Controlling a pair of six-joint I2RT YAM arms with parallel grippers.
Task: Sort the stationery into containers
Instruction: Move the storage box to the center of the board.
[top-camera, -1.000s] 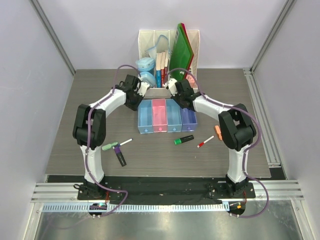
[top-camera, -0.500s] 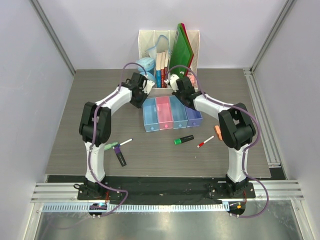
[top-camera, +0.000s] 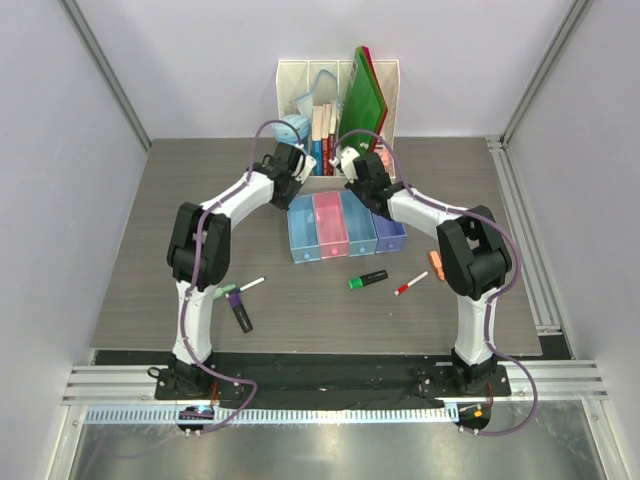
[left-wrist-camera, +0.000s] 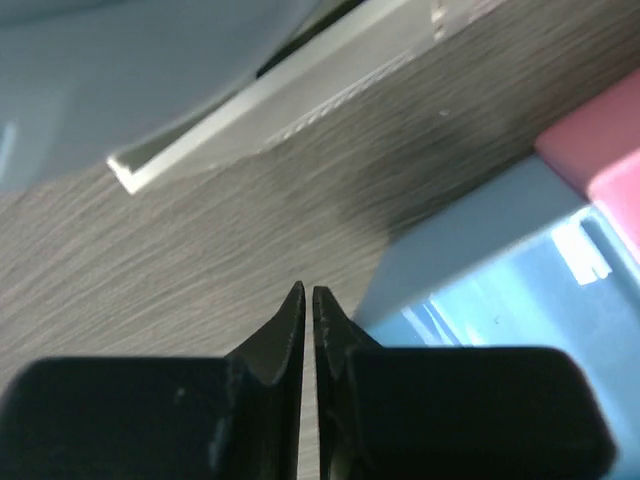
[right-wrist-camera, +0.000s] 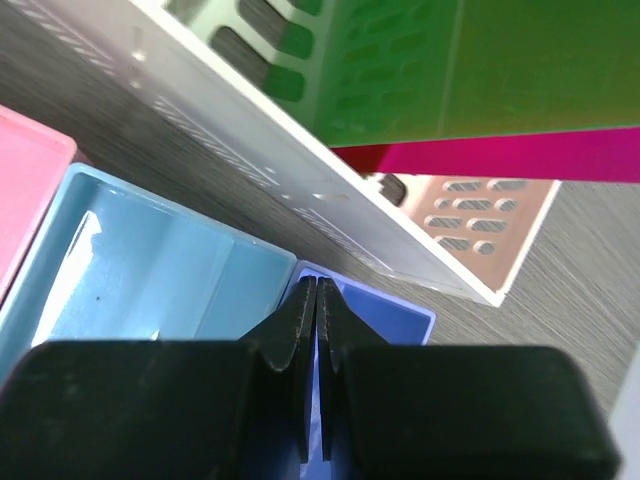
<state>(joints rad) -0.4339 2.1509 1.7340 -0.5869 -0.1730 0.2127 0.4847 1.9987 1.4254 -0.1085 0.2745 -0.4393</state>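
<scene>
Four trays stand in a slightly skewed row: light blue (top-camera: 303, 231), pink (top-camera: 329, 226), light blue (top-camera: 355, 222), purple (top-camera: 386, 230). My left gripper (top-camera: 296, 191) is shut and empty, its tips (left-wrist-camera: 308, 292) on the table beside the left blue tray's far corner (left-wrist-camera: 480, 300). My right gripper (top-camera: 368, 199) is shut, its tips (right-wrist-camera: 316, 283) at the purple tray's far left corner (right-wrist-camera: 400, 318). On the table lie a green-ended marker (top-camera: 367, 279), a red-capped pen (top-camera: 410, 285), an orange piece (top-camera: 436, 263), a purple-ended marker (top-camera: 239, 311), a mint highlighter (top-camera: 221, 293) and another pen (top-camera: 251, 285).
A white slotted file rack (top-camera: 335, 85) with books and green folders (top-camera: 364, 95) stands right behind both grippers, with a pale blue case (top-camera: 291, 128) at its left. Its base shows close in the left wrist view (left-wrist-camera: 270, 100) and the right wrist view (right-wrist-camera: 300, 170).
The row of trays has slid to the right and turned slightly. My left gripper has moved right toward the rack, following the left blue tray. My right gripper has shifted a little.
</scene>
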